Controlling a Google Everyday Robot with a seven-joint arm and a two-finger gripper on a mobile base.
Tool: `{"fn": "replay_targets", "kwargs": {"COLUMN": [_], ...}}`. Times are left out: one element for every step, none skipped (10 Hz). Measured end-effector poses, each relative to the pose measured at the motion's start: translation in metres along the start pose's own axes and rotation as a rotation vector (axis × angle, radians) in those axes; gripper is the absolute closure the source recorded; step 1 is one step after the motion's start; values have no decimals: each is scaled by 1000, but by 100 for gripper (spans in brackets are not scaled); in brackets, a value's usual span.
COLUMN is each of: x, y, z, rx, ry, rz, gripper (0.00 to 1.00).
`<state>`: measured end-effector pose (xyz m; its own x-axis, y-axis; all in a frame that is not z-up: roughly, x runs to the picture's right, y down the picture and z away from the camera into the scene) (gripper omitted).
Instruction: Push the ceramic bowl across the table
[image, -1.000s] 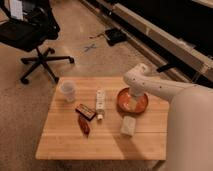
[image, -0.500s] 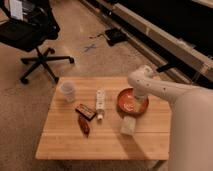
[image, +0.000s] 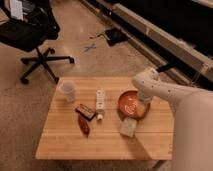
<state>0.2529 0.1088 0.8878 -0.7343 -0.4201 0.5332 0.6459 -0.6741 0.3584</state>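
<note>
The ceramic bowl (image: 130, 104), orange-red inside with a darker rim, sits on the right half of the light wood table (image: 107, 142). My gripper (image: 143, 103) reaches down from the white arm at the bowl's right rim, touching or just inside it. The arm comes in from the right and hides part of that rim.
On the table: a translucent cup (image: 68, 91) at the left, a white bottle (image: 100, 103) lying in the middle, a dark bar (image: 86, 111), a red packet (image: 84, 125), and a pale block (image: 128, 127) just in front of the bowl. An office chair (image: 31, 37) stands far left.
The arm's wrist has shifted a little right and toward the table's front. The bowl has edged slightly toward the front with it, nearer the pale block.
</note>
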Motion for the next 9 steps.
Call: {"fn": "replay_targets", "kwargs": {"x": [-6, -12, -14, -21, -30, -34, -36, -44, -49], "y": [2, 3, 3, 6, 10, 12, 14, 19, 22], "z": [2, 5, 6, 8, 11, 13, 14, 16, 17], "rx": [0, -2, -2, 0, 3, 7, 10, 13, 19], "ry": [-7, -15, -19, -23, -29, -35, -38, -41, -40], "rz": [5, 9, 8, 21, 39, 55, 71, 101, 124], "gripper": [20, 20, 20, 20, 20, 20, 20, 20, 20]}}
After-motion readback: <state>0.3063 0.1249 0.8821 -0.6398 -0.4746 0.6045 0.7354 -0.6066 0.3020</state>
